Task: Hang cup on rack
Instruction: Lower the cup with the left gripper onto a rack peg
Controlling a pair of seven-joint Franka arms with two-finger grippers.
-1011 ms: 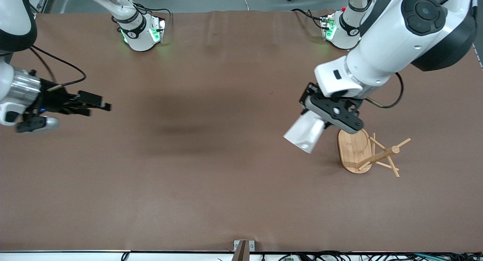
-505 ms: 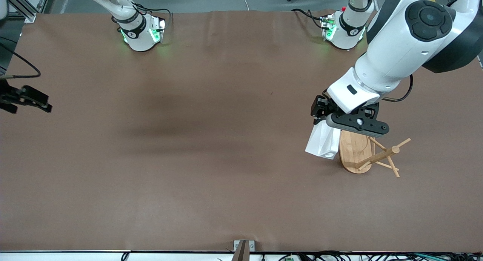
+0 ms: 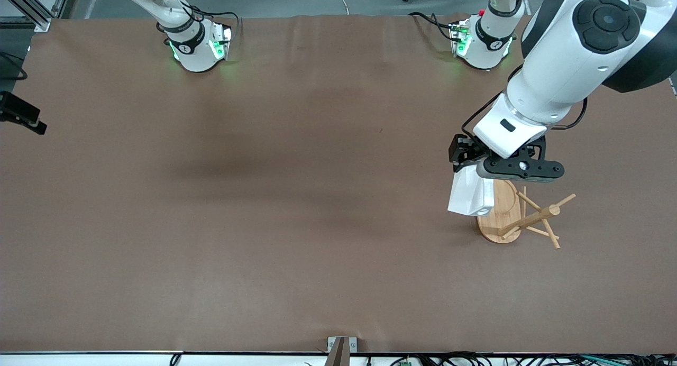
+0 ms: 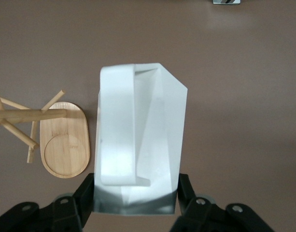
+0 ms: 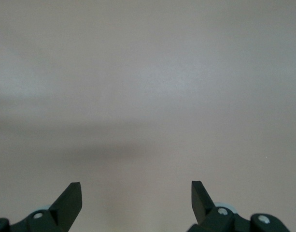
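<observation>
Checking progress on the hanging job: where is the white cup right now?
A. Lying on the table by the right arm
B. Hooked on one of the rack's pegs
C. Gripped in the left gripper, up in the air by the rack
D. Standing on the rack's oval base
C: the left gripper is shut on the cup, held in the air over the table beside the rack, on no peg yet.

Front camera sat high, looked down at the table, bases at 12 o'clock. Left wrist camera looked close past its gripper onto cup and rack, both shared with front. Right wrist camera saw table only.
</observation>
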